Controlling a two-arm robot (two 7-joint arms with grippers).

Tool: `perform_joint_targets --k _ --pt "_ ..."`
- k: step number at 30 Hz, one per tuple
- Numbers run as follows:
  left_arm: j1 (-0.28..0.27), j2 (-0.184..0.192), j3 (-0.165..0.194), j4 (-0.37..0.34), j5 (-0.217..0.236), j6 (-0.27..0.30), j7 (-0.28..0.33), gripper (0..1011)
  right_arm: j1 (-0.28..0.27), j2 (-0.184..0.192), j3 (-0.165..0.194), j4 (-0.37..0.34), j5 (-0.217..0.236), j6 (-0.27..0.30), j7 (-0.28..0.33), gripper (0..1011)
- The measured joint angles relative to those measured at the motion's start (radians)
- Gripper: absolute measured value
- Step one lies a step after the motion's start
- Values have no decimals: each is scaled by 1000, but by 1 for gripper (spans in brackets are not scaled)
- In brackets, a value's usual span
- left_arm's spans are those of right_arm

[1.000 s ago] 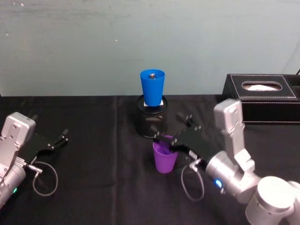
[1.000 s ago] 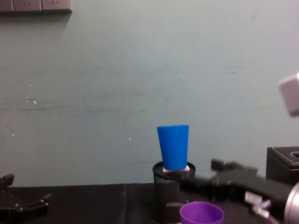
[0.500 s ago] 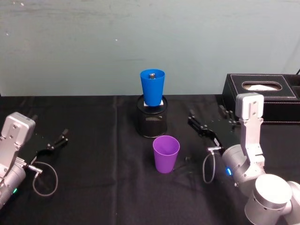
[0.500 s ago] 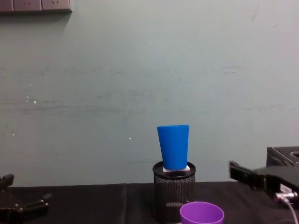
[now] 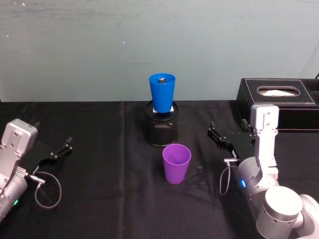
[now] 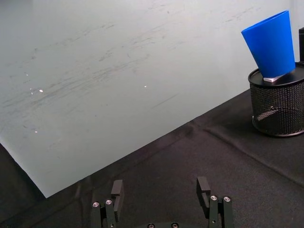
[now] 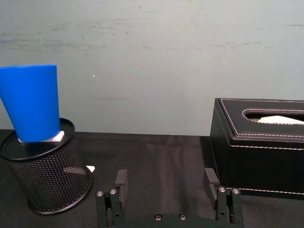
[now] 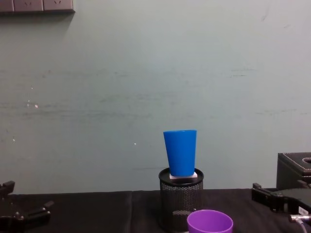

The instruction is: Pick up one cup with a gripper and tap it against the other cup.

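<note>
Head view: a purple cup [image 5: 176,163] stands upright and alone on the black surface [image 5: 109,189], mouth up, near the middle. Just behind it a blue cup [image 5: 162,92] sits on top of a black wire-mesh holder [image 5: 160,129]. My right pincer [image 5: 225,136] hovers to the right of the purple cup, apart from it, fingers spread and holding nothing. My left pincer [image 5: 59,149] lies low at the far left, well away from both cups, also spread and empty. A black tissue box [image 5: 279,103] stands at the back right.

Left wrist view: my left pincer's two fingers [image 6: 204,192] stand wide apart over bare black cloth, with the blue cup [image 6: 270,45] and mesh holder [image 6: 279,105] far off.

Right wrist view: my right pincer's fingers [image 7: 211,183] are wide open with nothing between them. The blue cup [image 7: 32,102] on the holder [image 7: 45,172] lies to one side ahead, the tissue box [image 7: 259,147] to the other.

Chest view: the purple cup's rim [image 8: 210,222] shows at the bottom edge, in front of the holder [image 8: 181,199] and the blue cup [image 8: 180,151]. My right pincer [image 8: 272,198] is at the right edge, the left one [image 8: 22,213] at the lower left corner.
</note>
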Motion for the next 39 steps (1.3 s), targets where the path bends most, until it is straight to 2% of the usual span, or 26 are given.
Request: perform_joint_targets --k 39 --pt "0 0 0 0 0 0 0 1000 -1 2 -2 -5 0 2 -4 1003"
